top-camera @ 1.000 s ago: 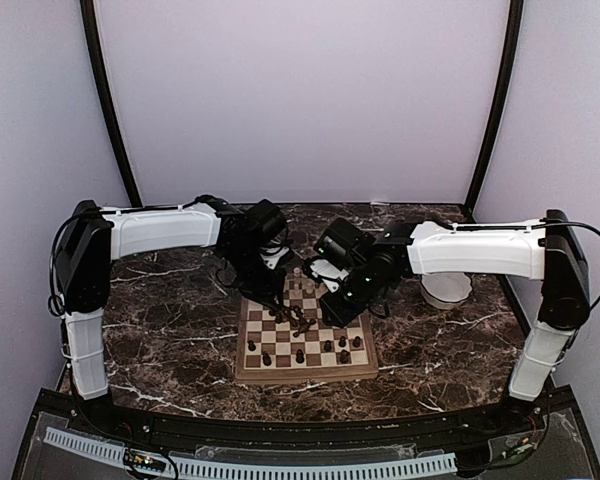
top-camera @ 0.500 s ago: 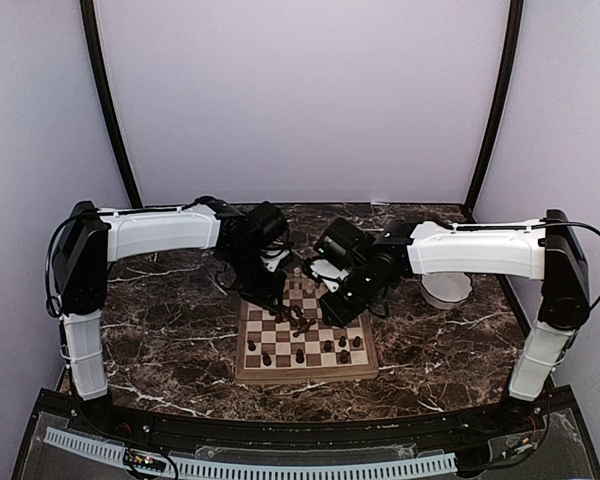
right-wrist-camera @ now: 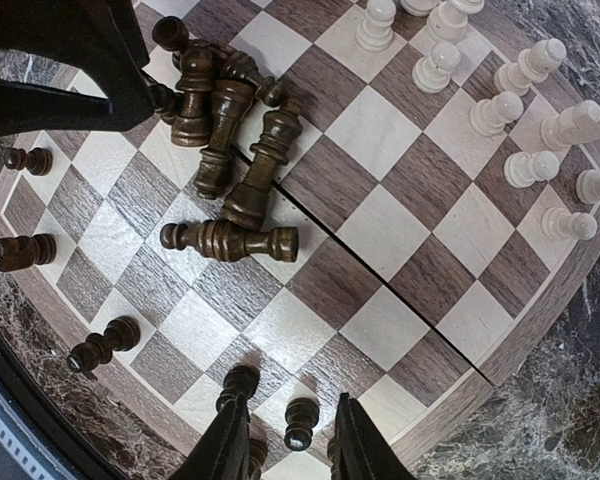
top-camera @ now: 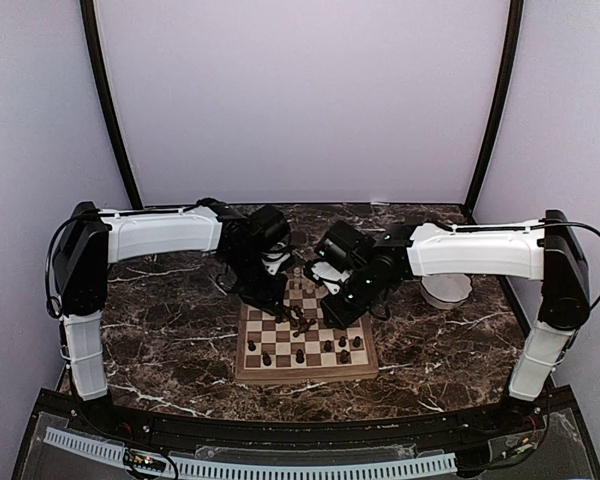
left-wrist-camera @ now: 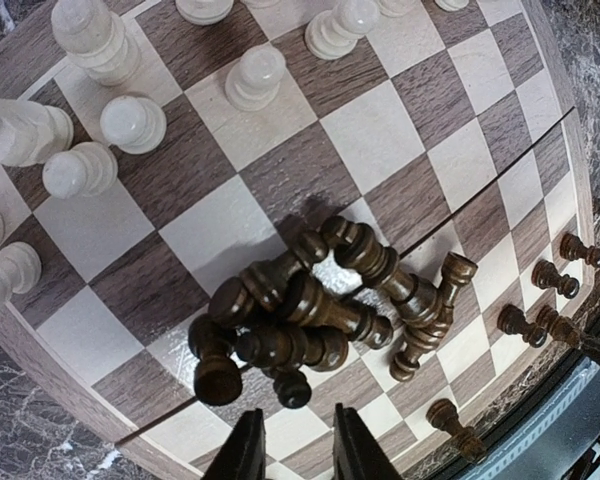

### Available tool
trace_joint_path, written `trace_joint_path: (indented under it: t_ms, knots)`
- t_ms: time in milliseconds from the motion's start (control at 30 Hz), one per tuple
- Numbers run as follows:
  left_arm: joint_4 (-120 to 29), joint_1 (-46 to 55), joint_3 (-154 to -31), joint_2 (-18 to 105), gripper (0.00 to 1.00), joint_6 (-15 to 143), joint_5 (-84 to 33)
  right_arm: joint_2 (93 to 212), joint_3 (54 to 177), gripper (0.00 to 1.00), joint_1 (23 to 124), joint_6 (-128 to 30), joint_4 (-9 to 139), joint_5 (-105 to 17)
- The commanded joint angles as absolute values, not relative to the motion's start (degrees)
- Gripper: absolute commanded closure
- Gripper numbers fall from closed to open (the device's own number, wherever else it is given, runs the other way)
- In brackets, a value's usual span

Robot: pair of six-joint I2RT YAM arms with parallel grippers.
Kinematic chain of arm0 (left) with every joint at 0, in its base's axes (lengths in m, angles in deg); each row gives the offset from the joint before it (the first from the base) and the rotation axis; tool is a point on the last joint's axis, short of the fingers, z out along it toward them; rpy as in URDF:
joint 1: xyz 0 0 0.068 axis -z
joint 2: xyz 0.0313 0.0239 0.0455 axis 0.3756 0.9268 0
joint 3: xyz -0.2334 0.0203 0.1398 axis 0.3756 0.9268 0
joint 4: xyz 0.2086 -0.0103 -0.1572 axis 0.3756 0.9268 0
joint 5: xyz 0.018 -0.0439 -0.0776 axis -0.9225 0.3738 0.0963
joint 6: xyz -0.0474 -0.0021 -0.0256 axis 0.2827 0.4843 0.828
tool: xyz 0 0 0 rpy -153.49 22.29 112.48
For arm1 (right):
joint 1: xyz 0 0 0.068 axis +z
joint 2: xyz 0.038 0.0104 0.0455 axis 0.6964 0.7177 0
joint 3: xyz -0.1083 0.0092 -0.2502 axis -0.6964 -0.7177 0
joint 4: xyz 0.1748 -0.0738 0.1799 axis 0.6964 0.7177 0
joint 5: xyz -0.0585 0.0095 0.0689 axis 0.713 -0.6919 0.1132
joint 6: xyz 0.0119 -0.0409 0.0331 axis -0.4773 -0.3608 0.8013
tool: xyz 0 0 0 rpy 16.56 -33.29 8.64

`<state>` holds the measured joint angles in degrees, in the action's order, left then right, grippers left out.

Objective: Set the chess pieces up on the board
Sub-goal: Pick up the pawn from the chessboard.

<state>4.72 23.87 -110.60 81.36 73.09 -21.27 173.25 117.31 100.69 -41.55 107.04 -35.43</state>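
Pieces (left-wrist-camera: 298,318) lie heaped just beyond left tool (left-wrist-camera: 296,428).

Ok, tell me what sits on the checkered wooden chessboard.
Pale cream pieces stand along one side of the chessboard; dark brown pieces lie heaped in the middle, hiding squares beneath; other dark pieces stand near the opposite edge.

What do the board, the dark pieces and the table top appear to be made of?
The board: wood, matte, grain lines visible on its squares. The dark pieces: probably turned wood, stained brown, slight sheen. The table top: dark marble look, white veins; real stone or laminate cannot be told.
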Motion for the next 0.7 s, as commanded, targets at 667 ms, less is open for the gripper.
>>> trace_joint_path:
  t_ms: [667]
  knots:
    - [7.20,24.14,-112.65,81.73,0.88,72.61,-22.36,171.85,116.78,0.68,100.17,-40.75,105.92,-35.99]
